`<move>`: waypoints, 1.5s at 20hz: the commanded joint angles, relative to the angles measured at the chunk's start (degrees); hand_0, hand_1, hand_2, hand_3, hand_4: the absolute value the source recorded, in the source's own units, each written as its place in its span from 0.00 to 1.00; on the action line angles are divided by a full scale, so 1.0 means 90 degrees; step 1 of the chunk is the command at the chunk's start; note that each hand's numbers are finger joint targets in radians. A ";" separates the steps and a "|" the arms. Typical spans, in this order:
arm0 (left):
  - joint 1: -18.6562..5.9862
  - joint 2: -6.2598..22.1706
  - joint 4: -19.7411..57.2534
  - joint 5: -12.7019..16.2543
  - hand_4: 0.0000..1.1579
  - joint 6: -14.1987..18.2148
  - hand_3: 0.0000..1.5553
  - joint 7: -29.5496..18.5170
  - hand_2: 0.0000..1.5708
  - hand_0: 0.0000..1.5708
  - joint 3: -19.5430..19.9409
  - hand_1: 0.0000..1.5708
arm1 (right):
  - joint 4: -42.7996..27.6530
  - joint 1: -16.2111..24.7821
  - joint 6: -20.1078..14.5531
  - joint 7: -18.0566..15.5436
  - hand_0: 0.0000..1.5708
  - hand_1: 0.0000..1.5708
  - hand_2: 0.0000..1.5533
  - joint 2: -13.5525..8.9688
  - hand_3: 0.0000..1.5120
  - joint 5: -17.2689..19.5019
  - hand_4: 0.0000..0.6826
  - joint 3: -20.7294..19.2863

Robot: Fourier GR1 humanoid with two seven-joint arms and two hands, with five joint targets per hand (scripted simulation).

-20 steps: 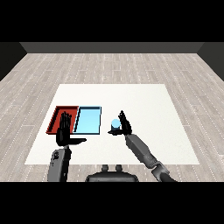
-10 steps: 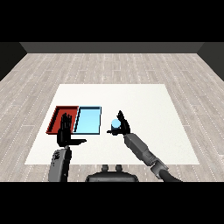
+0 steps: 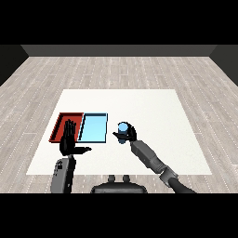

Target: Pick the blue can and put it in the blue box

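Note:
The blue can [image 3: 122, 128] stands tipped toward the back on the white table [image 3: 153, 107], just right of the light blue tray [image 3: 93, 127]. My right hand [image 3: 130, 135] is at the can, with fingers and thumb curled round its lower part from the near right side. The can's top and part of its side show above the thumb, and its bottom end below it. The red tray [image 3: 62, 122] lies left of the blue one, touching it. My left hand [image 3: 69, 142] hovers over the near edge of the red tray, fingers straight and thumb spread to the right, holding nothing.
Both trays hold nothing. The table's bare surface stretches to the right and behind the can. A grey plank floor [image 3: 121, 69] surrounds the table.
My right hand has moved in on the can and its fingers have curled round it. The left hand has stayed put.

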 commanded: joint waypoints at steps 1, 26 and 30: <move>0.0024 -0.0044 -0.0123 -0.0075 0.00 0.0024 0.00 0.0035 0.00 0.00 -0.0116 0.00 | 0.0148 -0.0468 -0.0345 0.0284 1.00 1.00 0.97 0.0000 0.96 -0.0044 0.99 0.0046; -0.0596 -0.0293 0.0793 -0.0324 0.00 0.0417 0.00 0.0562 0.00 0.00 -0.1230 0.00 | -0.2614 0.0081 -0.0467 0.0898 0.91 0.91 0.93 -0.0247 0.94 0.2040 0.97 -0.0564; -0.0809 -0.0294 0.0916 -0.0445 0.00 0.0670 0.00 0.0705 0.00 0.00 -0.1411 0.00 | -0.3203 0.0567 0.0055 0.1111 0.91 0.91 0.93 -0.0727 0.94 0.2176 0.97 -0.0880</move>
